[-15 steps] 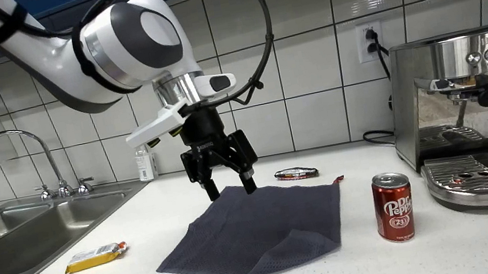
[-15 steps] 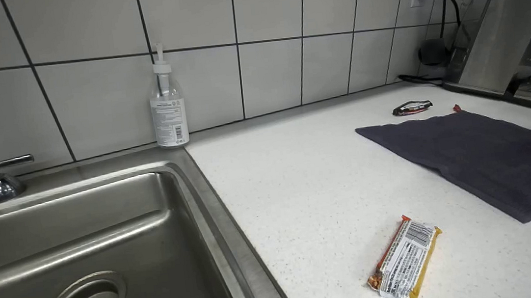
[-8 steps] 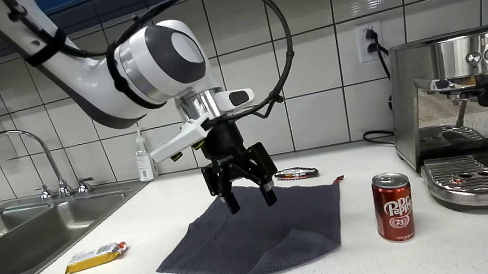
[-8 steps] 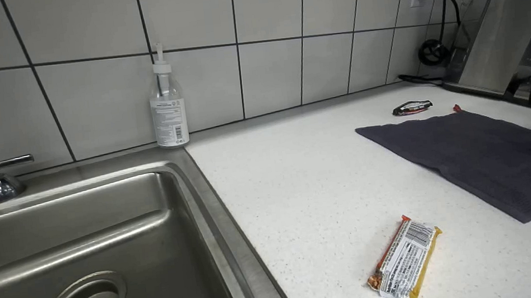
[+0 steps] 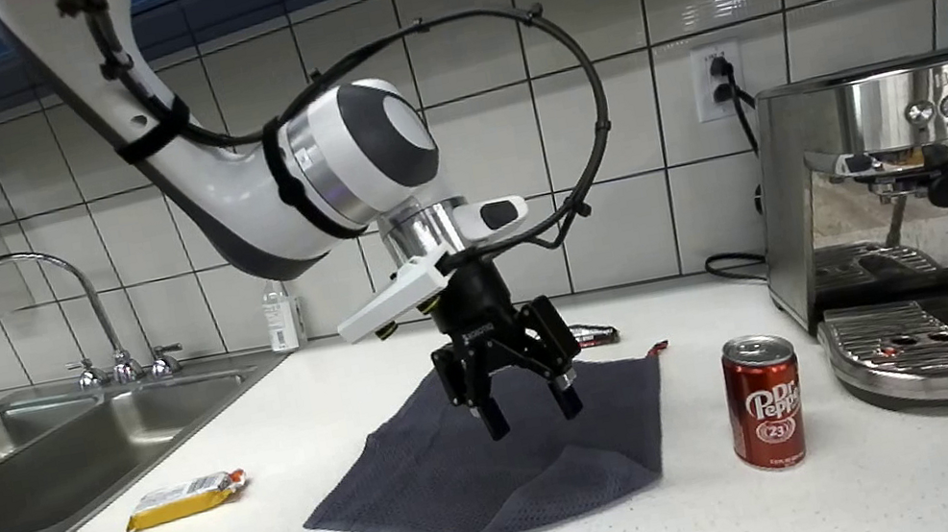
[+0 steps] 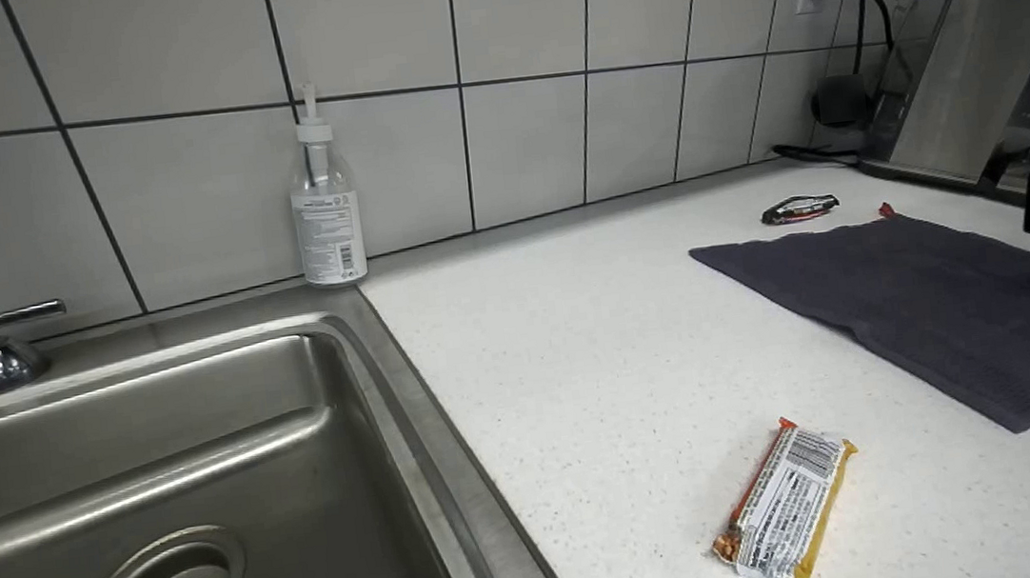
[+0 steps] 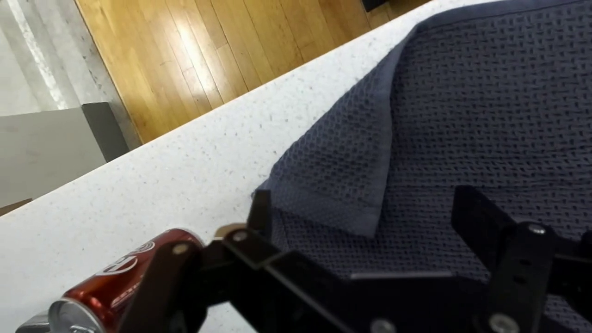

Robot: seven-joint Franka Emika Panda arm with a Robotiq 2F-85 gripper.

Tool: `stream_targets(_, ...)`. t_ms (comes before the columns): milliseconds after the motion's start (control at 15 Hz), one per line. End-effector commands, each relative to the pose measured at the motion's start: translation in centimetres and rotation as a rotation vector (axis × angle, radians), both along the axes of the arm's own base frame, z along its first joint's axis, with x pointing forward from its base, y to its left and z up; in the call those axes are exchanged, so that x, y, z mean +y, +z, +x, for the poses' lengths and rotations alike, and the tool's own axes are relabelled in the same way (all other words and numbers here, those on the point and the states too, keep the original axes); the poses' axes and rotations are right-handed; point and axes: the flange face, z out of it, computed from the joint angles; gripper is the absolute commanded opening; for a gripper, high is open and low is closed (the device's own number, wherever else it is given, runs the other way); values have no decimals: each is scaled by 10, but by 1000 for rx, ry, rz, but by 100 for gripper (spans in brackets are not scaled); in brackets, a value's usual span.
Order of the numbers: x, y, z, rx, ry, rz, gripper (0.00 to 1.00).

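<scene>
Wrist view: blocky fingers stand spread above a dimpled dark cloth, one corner folded.

Cloth, dark grey-blue, textured weave, spread on white counter, one corner folded over near counter's front edge

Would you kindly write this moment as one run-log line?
gripper: open, empty | below it: cloth, one corner folded over | can: upright beside cloth | yellow snack bar: on counter

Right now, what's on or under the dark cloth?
On the cloth: its own folded corner; the open claw hangs above. Underneath is covered, so can't tell; counter shows around it.
</scene>
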Motion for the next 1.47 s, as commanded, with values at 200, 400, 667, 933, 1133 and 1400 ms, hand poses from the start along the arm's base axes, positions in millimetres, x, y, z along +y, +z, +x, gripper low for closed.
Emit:
stream_targets(200, -12, -17, 12, 27, -8, -71, 100)
stream_targets(400, -13, -25, 14, 37, -4, -74, 100)
stream_targets(667, -10, -32, 21, 36, 34, -72, 100)
stream_targets(933, -8, -38, 27, 29, 69, -59, 100)
stream_targets(1133, -11, -41, 25, 40, 80, -62, 100)
stream_targets(1400, -20, -43, 20, 49, 69, -70, 100)
